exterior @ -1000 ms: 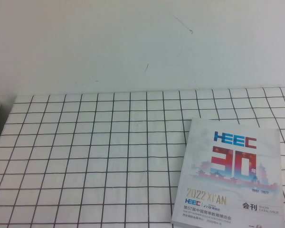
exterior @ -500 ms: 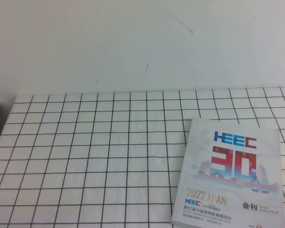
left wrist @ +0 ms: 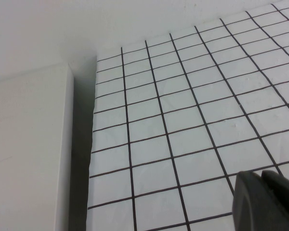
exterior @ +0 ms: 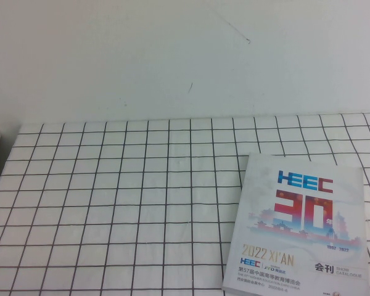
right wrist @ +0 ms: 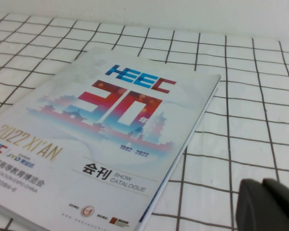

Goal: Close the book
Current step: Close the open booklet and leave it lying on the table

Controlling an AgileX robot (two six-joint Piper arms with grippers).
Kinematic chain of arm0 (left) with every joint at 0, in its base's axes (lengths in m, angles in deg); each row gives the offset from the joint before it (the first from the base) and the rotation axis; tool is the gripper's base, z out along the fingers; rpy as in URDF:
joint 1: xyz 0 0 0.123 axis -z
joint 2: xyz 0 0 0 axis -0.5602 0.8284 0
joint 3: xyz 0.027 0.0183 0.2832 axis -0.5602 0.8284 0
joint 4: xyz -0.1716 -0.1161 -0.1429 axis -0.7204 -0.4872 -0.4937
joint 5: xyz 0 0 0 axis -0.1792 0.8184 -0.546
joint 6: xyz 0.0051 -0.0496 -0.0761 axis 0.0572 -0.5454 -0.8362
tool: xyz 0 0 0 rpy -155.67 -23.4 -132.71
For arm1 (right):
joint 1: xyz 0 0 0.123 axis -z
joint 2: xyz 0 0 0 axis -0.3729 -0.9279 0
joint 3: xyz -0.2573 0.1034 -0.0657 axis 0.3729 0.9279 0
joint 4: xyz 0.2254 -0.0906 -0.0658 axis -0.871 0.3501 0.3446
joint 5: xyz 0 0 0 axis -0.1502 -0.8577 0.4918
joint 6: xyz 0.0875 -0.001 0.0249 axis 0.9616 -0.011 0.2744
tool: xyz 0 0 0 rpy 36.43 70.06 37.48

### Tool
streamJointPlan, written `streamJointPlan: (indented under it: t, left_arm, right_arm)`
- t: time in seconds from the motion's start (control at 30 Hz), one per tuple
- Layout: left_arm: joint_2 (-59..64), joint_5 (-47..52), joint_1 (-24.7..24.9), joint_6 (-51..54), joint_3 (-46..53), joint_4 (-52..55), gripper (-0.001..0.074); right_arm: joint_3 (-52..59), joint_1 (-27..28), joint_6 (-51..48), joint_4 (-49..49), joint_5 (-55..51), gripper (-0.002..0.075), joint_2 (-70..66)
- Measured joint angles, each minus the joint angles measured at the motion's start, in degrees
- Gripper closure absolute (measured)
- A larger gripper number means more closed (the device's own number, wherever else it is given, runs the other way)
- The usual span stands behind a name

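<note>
Wrist views show left tool [left wrist: 264,182] above cloth [left wrist: 183,120], right tool [right wrist: 263,186] beside book [right wrist: 111,125].

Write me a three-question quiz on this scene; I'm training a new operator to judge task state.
1. True or false: the book lies open on the checked cloth.
2. Whose wrist camera shows the book? A) left gripper B) right gripper C) both
3. Fill in: in the high view, the book lies on the robot's ____ side.

Key:
1. False. It lies closed, cover up.
2. B. The right gripper is over the cloth beside the book. The left gripper is over bare cloth near the white block.
3. Right.
</note>
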Motion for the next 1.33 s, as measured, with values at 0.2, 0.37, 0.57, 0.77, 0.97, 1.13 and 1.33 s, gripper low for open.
streamJointPlan:
  t: [0.2,0.37,0.57,0.77,0.97,1.13,1.33]
  left_arm:
    - [0.00,0.00,0.00,0.00,0.00,0.00,0.0738]
    - [0.00,0.00,0.00,0.00,0.00,0.00,0.0738]
    - [0.00,0.00,0.00,0.00,0.00,0.00,0.0738]
    - [0.00,0.00,0.00,0.00,0.00,0.00,0.0738]
    - [0.00,0.00,0.00,0.00,0.00,0.00,0.0738]
    - [0.00,0.00,0.00,0.00,0.00,0.00,0.0738]
    - [0.00,0.00,0.00,0.00,0.00,0.00,0.0738]
  right_arm:
    - [0.00,0.00,7.95,7.49,0.33,0.0729,0.00]
    - [0.00,0.00,9.04,8.71,0.36,0.0727,0.00]
    - [0.00,0.00,9.28,8.71,0.36,0.0727,0.00]
    - [0.00,-0.12,9.28,8.71,0.45,0.0727,0.00]
    - [0.00,-0.12,9.28,8.71,0.45,0.0728,0.00]
    - [0.00,-0.12,9.28,8.71,0.45,0.0728,0.00]
    - [0.00,-0.12,9.28,8.72,0.45,0.0728,0.00]
